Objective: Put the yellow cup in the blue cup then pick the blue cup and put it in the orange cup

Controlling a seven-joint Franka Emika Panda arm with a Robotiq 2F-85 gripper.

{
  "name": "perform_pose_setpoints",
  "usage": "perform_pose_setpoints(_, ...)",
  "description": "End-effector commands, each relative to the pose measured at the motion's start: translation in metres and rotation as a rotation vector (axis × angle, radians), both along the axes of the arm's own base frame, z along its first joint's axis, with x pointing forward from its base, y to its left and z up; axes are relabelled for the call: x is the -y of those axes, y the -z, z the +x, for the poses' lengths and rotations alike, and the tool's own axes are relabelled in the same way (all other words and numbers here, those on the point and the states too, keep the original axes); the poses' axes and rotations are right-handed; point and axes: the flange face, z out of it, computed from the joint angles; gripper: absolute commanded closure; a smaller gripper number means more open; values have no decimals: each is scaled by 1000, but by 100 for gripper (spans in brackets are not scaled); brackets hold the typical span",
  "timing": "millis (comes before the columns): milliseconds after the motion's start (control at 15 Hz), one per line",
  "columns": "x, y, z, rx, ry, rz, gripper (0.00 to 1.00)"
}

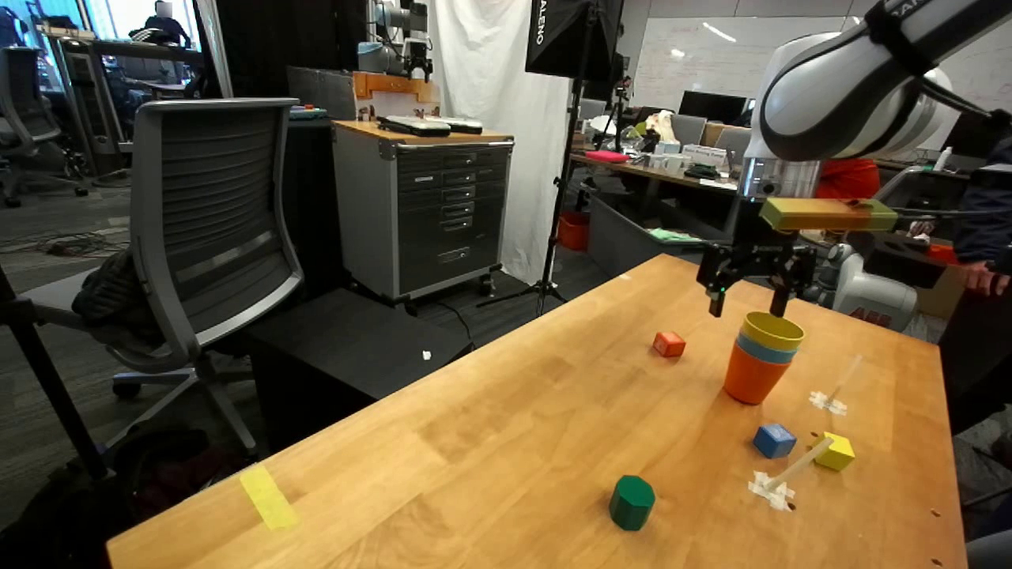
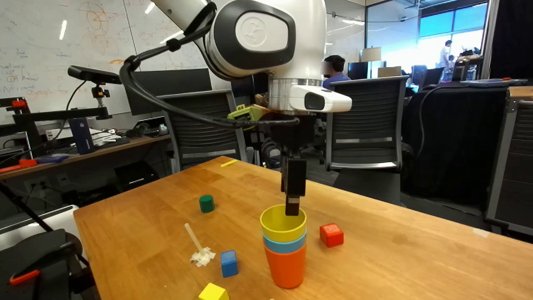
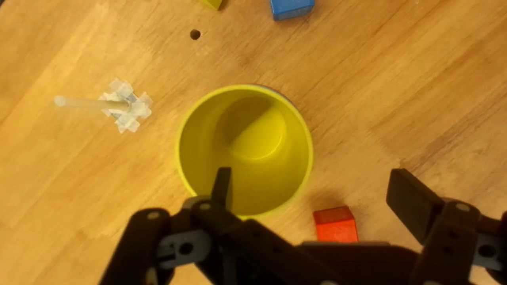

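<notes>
The yellow cup point(image 1: 772, 330) sits inside the blue cup point(image 1: 765, 352), and the blue cup sits inside the orange cup point(image 1: 754, 381). The stack stands upright on the table. In an exterior view the yellow cup point(image 2: 284, 234), blue cup point(image 2: 285, 246) and orange cup point(image 2: 287, 266) show the same nesting. In the wrist view I look down into the yellow cup point(image 3: 253, 130); the orange cup is hidden there. My gripper point(image 1: 747, 308) is open and empty, fingers pointing down just above the stack. In the wrist view, one finger of the gripper point(image 3: 312, 171) overlaps the yellow opening.
A red block point(image 2: 332, 235) lies near the stack. A blue block point(image 1: 775, 440), a yellow block point(image 1: 836, 452) and a green block point(image 1: 632, 503) are also on the table point(image 1: 506, 442). Thin pegs point(image 1: 800, 462) are taped upright or leaning beside the blocks.
</notes>
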Motion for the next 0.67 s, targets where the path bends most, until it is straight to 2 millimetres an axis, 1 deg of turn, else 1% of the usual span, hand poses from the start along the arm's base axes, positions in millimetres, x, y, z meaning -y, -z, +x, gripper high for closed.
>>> perform_pose_setpoints(0,-17,-43,-14,73,-83,24,0)
perform_pose_setpoints(133,-31,-64,-21,98,-158,29,0)
perform_pose_setpoints(333,-60,-89,-41,103,-323,52,0)
perform_pose_setpoints(600,-99,-104,-76,57,-529,75,0)
